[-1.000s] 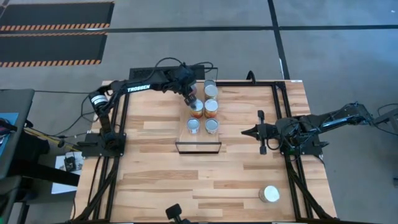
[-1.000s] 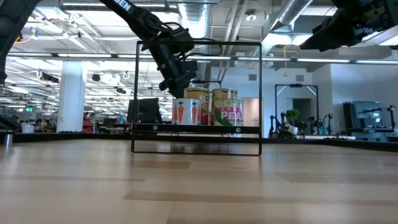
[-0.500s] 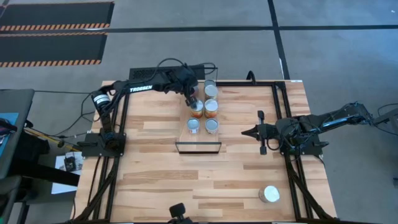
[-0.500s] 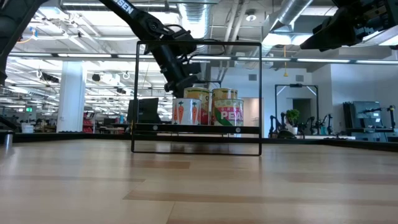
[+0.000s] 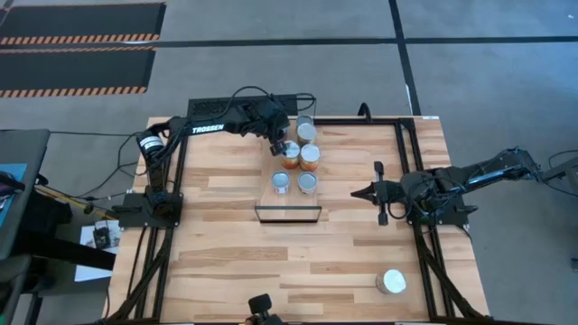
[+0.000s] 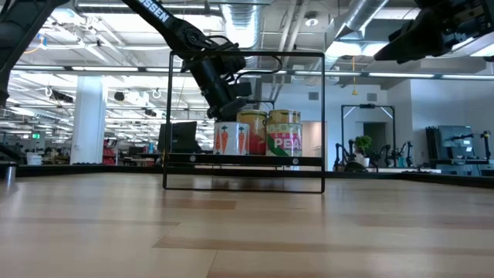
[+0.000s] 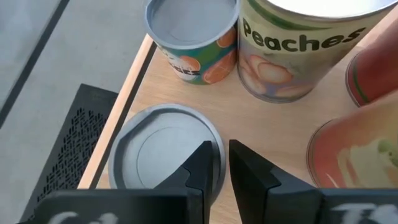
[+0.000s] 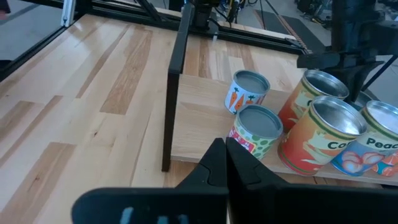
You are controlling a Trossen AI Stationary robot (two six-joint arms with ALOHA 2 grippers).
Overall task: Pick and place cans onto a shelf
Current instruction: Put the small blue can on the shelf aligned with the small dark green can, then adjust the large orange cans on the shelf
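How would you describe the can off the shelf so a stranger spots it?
Start at the big wooden table. Go to its lower right corner in the overhead view, away from the shelf. There one can stands alone, silver top up; the other cans crowd together on the shelf.

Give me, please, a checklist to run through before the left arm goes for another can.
1. Left gripper empty: ok. The fingers are slightly apart with nothing between them, over the shelf's far end.
2. Cans on the shelf upright: ok.
3. Room left on the shelf: ok. The near end is bare.
4. Loose can found: ok. It stands upright on the table near the right front corner.
5. Right gripper out of the way: ok. It is shut and parked to the right of the shelf.
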